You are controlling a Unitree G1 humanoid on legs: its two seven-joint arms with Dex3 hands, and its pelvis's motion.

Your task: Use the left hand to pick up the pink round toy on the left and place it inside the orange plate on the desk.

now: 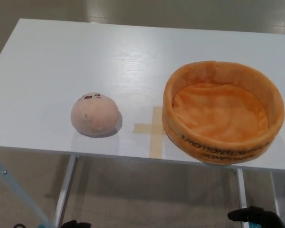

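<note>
One pink round plush toy point(94, 114) with a small stitched face. One orange plush plate point(223, 154) with raised soft walls and black lettering on its front. One white desk point(85, 57) bearing both. One tan tape cross point(153, 129) on the desktop. Two black robot hands, barely showing: left hand point(75, 223), right hand point(254, 217).
</note>
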